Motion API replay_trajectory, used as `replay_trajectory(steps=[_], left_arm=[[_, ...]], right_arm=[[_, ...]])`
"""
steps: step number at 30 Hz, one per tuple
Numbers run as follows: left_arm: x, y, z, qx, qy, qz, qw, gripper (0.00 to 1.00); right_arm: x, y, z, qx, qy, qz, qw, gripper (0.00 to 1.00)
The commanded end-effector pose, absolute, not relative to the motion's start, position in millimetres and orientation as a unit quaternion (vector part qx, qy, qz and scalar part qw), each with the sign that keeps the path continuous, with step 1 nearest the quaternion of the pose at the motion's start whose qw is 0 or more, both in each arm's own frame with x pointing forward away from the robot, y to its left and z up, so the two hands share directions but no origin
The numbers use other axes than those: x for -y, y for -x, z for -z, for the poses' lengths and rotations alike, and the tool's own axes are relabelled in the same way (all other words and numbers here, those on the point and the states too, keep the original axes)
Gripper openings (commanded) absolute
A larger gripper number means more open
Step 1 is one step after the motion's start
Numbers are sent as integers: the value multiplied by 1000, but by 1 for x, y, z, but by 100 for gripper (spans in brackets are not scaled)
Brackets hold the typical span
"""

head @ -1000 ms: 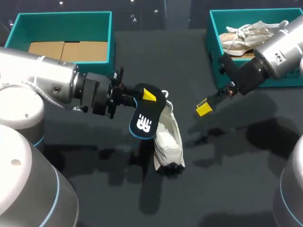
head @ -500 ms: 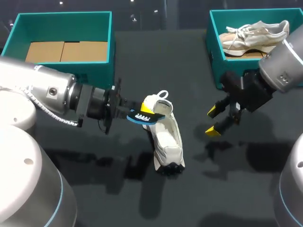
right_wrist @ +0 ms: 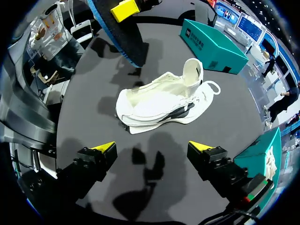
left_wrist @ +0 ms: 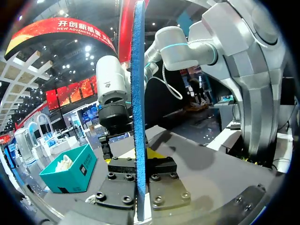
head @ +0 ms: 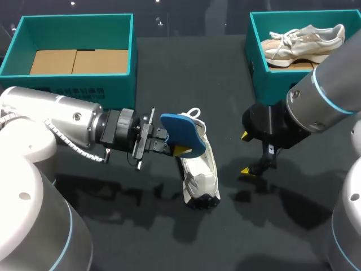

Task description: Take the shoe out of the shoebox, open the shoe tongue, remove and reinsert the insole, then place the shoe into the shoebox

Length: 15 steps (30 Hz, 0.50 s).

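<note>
A white shoe (head: 201, 168) lies on the black table, its tongue pulled up and its opening bare (right_wrist: 157, 104). My left gripper (head: 171, 147) is shut on a blue insole (head: 184, 134), held over the heel end of the shoe. In the left wrist view the insole (left_wrist: 138, 103) stands edge-on between the fingers of that gripper (left_wrist: 139, 164). My right gripper (head: 245, 153) hangs open to the right of the shoe, low over the table. Its own view shows the gripper (right_wrist: 152, 148) with nothing in it, the shoe ahead, and the insole (right_wrist: 117, 35) beyond.
A teal shoebox (head: 256, 62) at the back right holds a second, beige shoe (head: 304, 39). Another teal box (head: 127, 53) at the back left has a cardboard floor. Bare table lies in front of the shoe.
The left gripper has rolled the insole over, from its black printed face to its blue side, and kept it at about the same height over the shoe. The right gripper has dropped toward the table beside the shoe.
</note>
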State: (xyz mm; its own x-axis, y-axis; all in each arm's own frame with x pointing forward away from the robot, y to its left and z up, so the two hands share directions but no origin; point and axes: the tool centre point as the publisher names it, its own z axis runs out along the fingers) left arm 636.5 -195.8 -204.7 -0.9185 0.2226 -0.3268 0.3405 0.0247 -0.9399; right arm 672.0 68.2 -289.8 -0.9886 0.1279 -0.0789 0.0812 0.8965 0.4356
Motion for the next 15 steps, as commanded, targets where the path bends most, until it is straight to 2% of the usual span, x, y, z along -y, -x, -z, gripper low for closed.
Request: replay_trajectory(steps=[1,7,15], left_arm=[[202,-641,209,-711,-200,673,41,0],[205,-639,219,-711,-211,669,52,0],[205,-642,235,-678,-242,688,91,0]], right_arm=[[-70,-670,291,-972,-57,-219,62,100],[-73,-671,295,-973,-35,-219,64,100],[-83,-682,320,-973,-27,-228,24,100]])
